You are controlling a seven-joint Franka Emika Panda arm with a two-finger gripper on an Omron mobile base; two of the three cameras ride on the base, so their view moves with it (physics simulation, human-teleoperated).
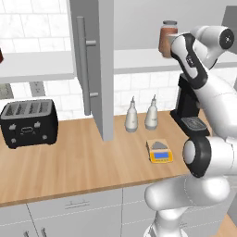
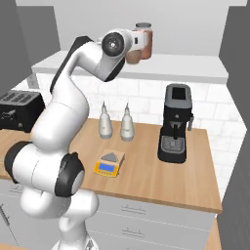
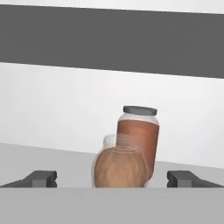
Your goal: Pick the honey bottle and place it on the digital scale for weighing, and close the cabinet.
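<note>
Ahead of open jaws, honey bottle (image 3: 120, 167)

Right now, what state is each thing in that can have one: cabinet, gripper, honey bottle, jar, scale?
cabinet: door open, swung out over the counter.
gripper: open, jaws wide, still short of the honey bottle, not gripping.
honey bottle: upright on the cabinet shelf, in front of the jar.
jar: upright, grey lid on.
digital scale: on the counter, plate bare.
</note>
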